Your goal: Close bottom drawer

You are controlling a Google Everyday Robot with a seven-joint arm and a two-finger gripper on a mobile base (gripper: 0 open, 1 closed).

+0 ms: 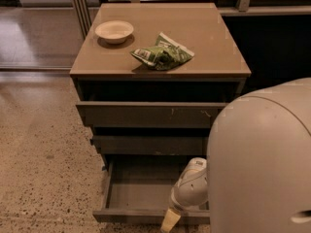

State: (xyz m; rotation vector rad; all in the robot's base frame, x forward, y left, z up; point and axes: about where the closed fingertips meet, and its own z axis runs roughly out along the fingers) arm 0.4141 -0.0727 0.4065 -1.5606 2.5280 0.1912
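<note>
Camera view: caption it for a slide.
End effector at the front edge of the open bottom drawer; bowl and green bag on cabinet.

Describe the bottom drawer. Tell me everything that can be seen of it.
The bottom drawer is the lowest of three in the cabinet and stands well out, just above the speckled floor. It is a shallow, dark grey-brown tray with thin side walls and a low, plain front strip without a handle. The gripper is at that front strip, seemingly against it. The robot's pale arm hides the drawer's right end.
</note>
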